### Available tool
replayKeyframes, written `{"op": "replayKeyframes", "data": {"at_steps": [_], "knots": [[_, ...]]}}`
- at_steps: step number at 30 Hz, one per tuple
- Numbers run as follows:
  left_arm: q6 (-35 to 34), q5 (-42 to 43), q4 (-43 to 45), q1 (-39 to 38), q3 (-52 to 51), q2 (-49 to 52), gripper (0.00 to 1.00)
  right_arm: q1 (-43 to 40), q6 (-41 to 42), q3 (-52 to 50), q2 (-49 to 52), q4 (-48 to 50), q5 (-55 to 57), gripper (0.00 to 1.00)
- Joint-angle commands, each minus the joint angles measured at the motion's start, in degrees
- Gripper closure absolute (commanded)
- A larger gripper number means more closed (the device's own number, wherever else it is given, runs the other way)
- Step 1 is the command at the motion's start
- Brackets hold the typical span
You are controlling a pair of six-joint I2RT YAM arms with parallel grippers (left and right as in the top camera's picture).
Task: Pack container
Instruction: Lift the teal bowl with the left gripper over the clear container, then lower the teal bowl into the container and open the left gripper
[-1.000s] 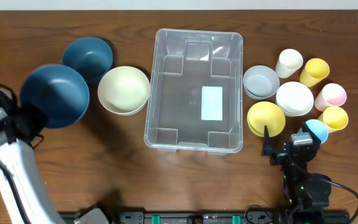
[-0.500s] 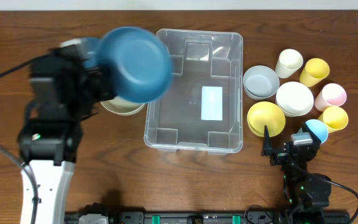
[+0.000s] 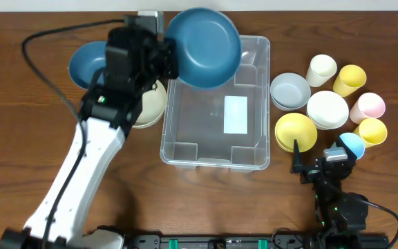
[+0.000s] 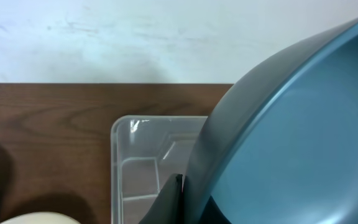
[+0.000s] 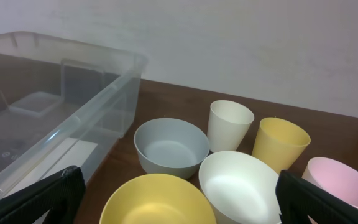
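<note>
Looks like a robotics lab bench: bare wooden table [image 3: 123,187] set against a blank white wall [image 4: 104,37], white robot arm [image 3: 81,173] bolted to a black rail [image 3: 206,243] along the near edge, plastic cups [image 3: 351,79] grouped at right

Brightly, evenly lit from overhead, with soft faint shadows on the worktop [image 3: 185,200]. Mild glare along the far rim of the container [image 3: 206,131]. Slightly out of focus up close on the blue bowl [image 4: 303,137], left wrist view.
</note>
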Motion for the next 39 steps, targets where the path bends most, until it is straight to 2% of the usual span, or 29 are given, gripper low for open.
{"op": "replayKeyframes", "data": {"at_steps": [1,8,18,29,31,32,34,37,39], "knots": [[0.9,-1.4,-0.3,-0.2,4.5,6.4,0.94,-0.6,-0.6,-0.1,-0.3,-0.2,-0.4,0.01],[3.1,-1.7,-1.7,-2.9,8.0,18.0,0.94,-0.6,-0.6,-0.1,-0.3,-0.2,-0.4,0.01],[5.1,-15.8,-2.9,-8.9,8.0,27.3,0.94,-0.6,-0.6,-0.1,-0.3,-0.2,-0.4,0.01],[5.1,-16.3,-0.6,-8.9,8.0,31.9,0.94,-0.6,-0.6,-0.1,-0.3,-0.2,-0.4,0.01],[5.1,-16.2,0.1,-8.9,8.0,31.7,0.83,-0.6,-0.6,-0.1,-0.3,-0.2,-0.4,0.01],[5.1,-16.2,0.4,-8.9,8.0,31.6,0.75,-0.6,-0.6,-0.1,-0.3,-0.2,-0.4,0.01],[5.1,-16.2,0.7,-8.9,8.0,31.2,0.71,-0.6,-0.6,-0.1,-0.3,-0.2,-0.4,0.01],[5.1,-16.2,1.2,-8.9,8.0,30.2,0.59,-0.6,-0.6,-0.1,-0.3,-0.2,-0.4,0.01],[5.1,-16.2,1.5,-8.9,8.0,29.4,0.55,-0.6,-0.6,-0.1,-0.3,-0.2,-0.4,0.01]]}}
